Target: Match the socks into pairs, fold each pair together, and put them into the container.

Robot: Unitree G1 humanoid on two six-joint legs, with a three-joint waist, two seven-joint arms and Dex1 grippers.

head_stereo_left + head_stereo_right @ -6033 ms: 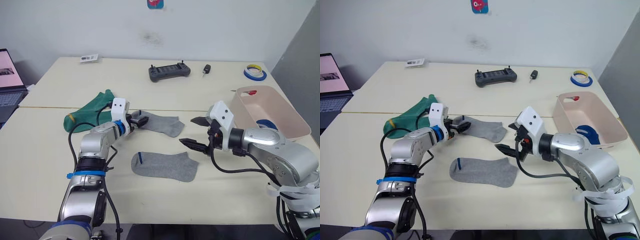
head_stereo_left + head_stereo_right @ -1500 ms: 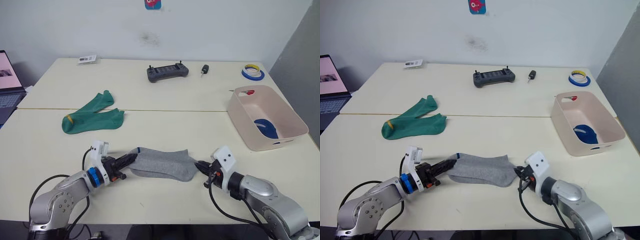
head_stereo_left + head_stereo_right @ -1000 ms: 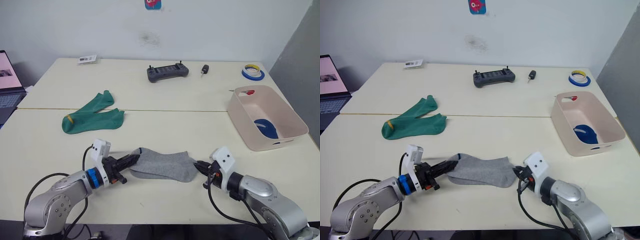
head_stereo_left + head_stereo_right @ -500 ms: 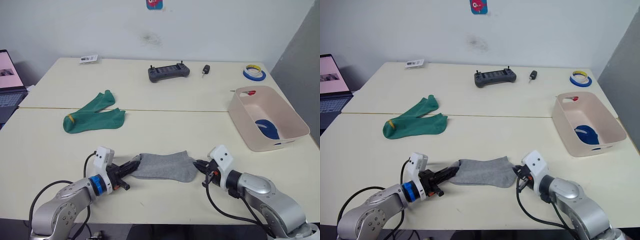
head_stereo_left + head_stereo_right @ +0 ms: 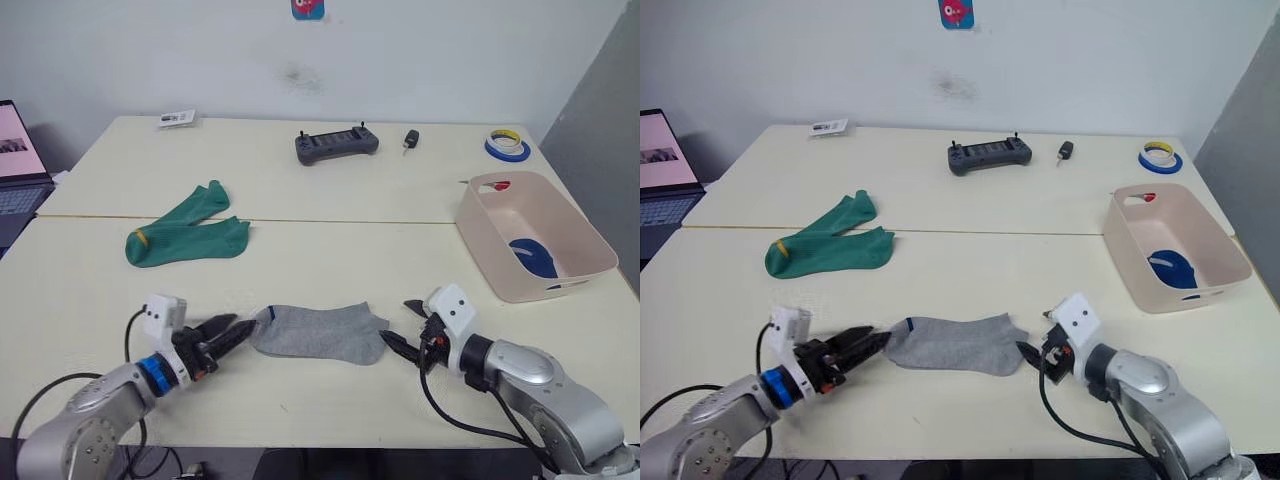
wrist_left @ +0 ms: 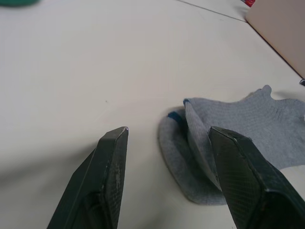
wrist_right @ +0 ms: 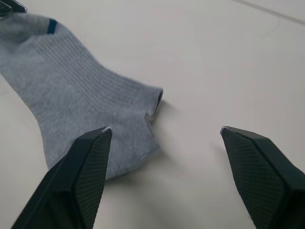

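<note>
Both grippers have let go and backed off the stacked grey socks (image 5: 318, 332), lying low centre on the tabletop (image 5: 330, 255). Left gripper (image 5: 220, 331) hangs with jaws part open and right gripper (image 5: 397, 343) with jaws wide. To fold cleanly, pinch both layers at one end.

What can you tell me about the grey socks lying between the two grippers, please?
The grey socks are two ribbed knit ankle socks stacked one on the other, a blue stripe at the toe end. They lie flat near the front edge of the cream table. The left gripper sits open just off the toe end, and the right gripper is open beside the cuff end; neither holds the socks.
</note>
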